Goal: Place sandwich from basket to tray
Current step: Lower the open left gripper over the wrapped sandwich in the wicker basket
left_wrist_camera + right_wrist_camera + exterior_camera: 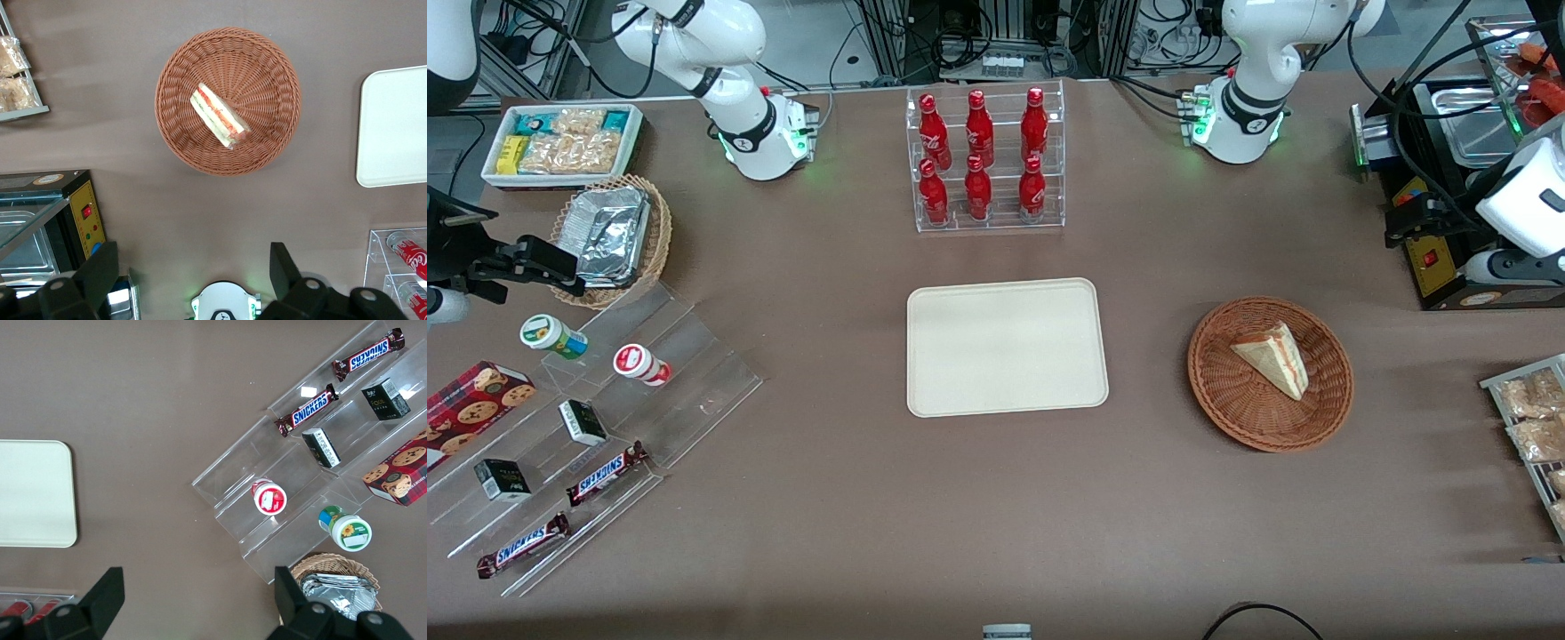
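One sandwich [1273,357] lies in one brown basket [1232,404], with one tray [1005,391] on the desk [996,516]. Six red bottles [979,156] stand in one clear rack [989,222]. Two Snickers bars [605,473], two dark boxes [583,421], two round tubs [551,335] and one cookie box [471,404] sit on one stepped stand [694,391]. One hand [190,273] hangs open above the desk near the basket.

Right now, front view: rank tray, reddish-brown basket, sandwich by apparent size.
1. tray
2. basket
3. sandwich, lying in the basket

The gripper hangs open above the table, clear of all three.
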